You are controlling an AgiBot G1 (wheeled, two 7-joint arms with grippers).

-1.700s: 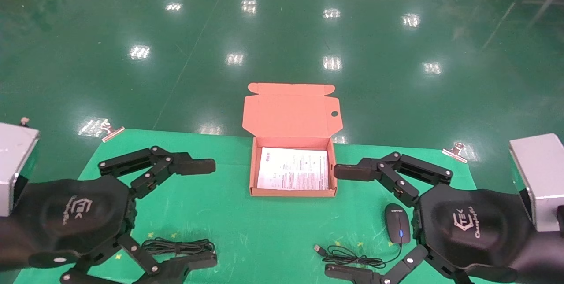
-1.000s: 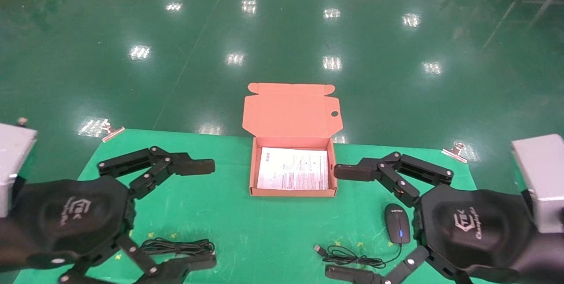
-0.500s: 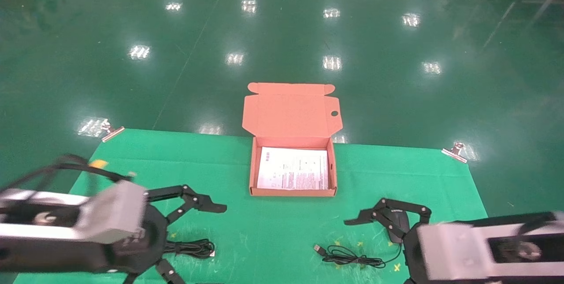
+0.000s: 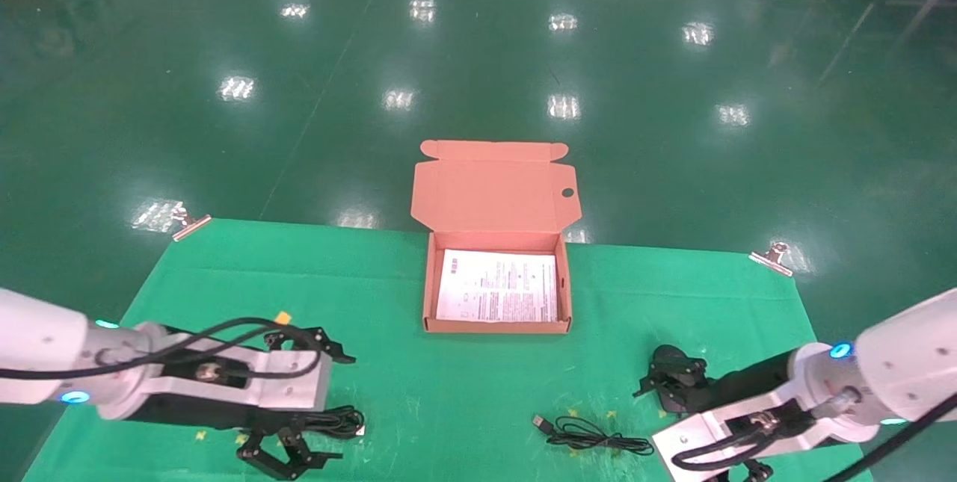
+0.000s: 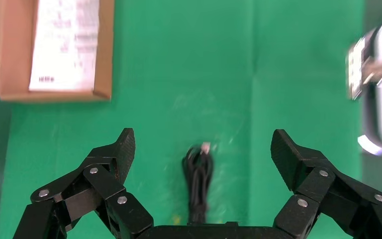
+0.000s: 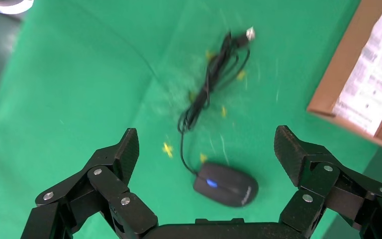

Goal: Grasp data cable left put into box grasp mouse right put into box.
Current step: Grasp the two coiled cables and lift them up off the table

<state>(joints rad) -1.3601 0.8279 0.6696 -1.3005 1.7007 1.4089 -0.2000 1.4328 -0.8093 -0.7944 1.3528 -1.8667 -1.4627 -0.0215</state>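
While the left gripper (image 5: 202, 154) hangs with jaws wide apart over the data cable (image 5: 198, 179), the right gripper (image 6: 206, 149) hangs the same way, holding nothing, over the mouse (image 6: 226, 184). Both things lie on the green mat (image 4: 463, 385), nearer than the box (image 4: 496, 329), which stands between them with its lid up.

Green mat (image 4: 389, 362) over the table, clipped at its far corners.
On it lie the box (image 4: 428, 295), open at the far middle, the data cable (image 4: 336, 421) near left, and the mouse (image 6: 226, 184) with its cord (image 4: 598, 439) near right.
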